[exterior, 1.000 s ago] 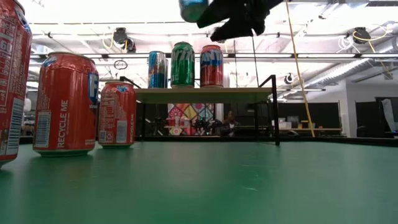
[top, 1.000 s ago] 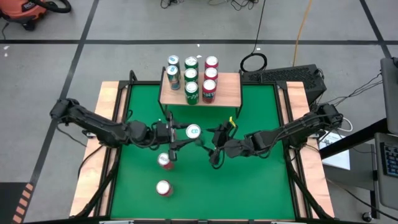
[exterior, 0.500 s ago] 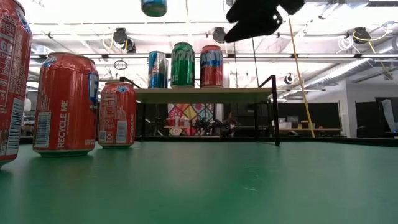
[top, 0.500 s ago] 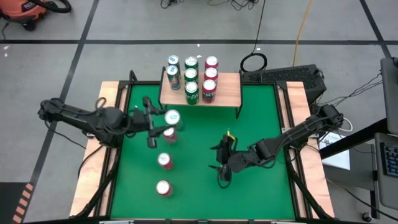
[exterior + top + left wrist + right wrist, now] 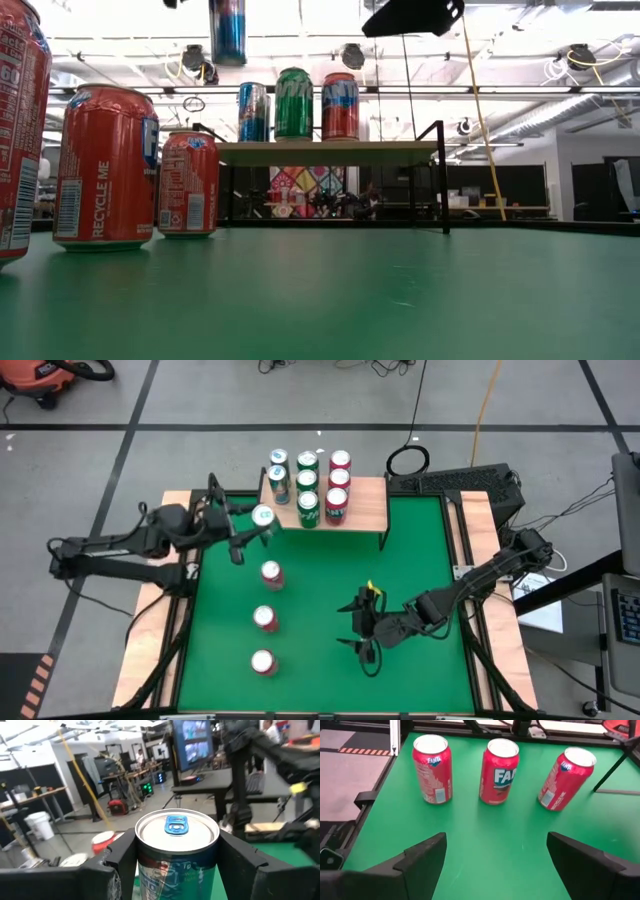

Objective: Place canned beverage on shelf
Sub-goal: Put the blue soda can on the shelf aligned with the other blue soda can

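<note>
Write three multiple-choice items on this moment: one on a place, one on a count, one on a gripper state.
1. Where is the blue can?
A. lying on the green table
B. in the air beside the shelf's left end
C. on the floor

2. How many red cans stand on the green table?
A. one
B. five
C. three

3. How is the right gripper?
A. open, holding nothing
B. shut on a red can
C. shut on the shelf

Answers: 1 B, the left gripper holds it up near the shelf. 2 C, a row of three. 3 A, its fingers spread apart.

Eight cans (image 5: 307, 481) crowding shelf's (image 5: 364, 510) left half; right half free.
</note>
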`<state>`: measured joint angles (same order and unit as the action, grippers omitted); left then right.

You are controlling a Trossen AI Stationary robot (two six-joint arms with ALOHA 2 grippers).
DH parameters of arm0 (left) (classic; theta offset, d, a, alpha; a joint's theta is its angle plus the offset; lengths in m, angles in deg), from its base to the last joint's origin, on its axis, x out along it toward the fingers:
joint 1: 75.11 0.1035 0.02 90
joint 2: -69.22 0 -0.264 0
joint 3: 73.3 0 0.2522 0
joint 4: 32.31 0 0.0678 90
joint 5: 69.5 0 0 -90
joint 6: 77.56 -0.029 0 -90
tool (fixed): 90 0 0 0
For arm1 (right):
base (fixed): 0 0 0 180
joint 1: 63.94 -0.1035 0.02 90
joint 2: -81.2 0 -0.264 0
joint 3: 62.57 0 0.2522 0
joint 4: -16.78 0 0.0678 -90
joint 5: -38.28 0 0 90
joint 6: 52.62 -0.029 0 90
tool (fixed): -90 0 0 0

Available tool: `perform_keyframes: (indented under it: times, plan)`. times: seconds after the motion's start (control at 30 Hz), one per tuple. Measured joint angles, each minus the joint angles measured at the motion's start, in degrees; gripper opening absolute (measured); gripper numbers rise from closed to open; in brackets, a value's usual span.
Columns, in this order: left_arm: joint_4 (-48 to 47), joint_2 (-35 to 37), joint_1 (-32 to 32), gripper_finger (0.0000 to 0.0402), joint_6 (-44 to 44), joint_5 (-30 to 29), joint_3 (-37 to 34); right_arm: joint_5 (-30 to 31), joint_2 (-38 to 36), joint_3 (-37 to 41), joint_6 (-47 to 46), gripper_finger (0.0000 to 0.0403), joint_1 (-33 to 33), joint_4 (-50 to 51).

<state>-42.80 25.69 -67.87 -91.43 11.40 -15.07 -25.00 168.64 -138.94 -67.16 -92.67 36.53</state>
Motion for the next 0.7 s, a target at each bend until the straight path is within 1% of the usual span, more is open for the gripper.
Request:
perform_keyframes:
  times: [0.23, 0.3, 0.37, 0.57, 0.7]
  plan:
    - [1.45, -1.27, 12.51, 0.0208, 1.41, 11.59, -2.33, 0.01, 0.01, 0.0, 0.85, 0.0336, 0.09, -1.01]
    - [3.03, -1.85, 15.44, 0.0208, 2.71, 16.16, -2.85, 0.02, 0.0, 0.0, 0.62, 0.0336, 0.09, -1.02]
    - [4.41, -2.9, 17.77, 0.0208, 3.7, 19.27, -3.18, 0.02, 0.0, 0.0, 0.54, 0.0336, 0.11, -1.04]
    - [5.52, -7.43, 23.81, 0.0208, 3.4, 25.93, -4.11, 0.02, 0.0, 0.0, 0.3, 0.0336, 0.11, -1.02]
    - [5.51, -9.62, 27.12, 0.0208, 3.02, 27.03, -4.11, 0.02, 0.0, 0.0, 0.41, 0.0336, 0.11, -0.98]
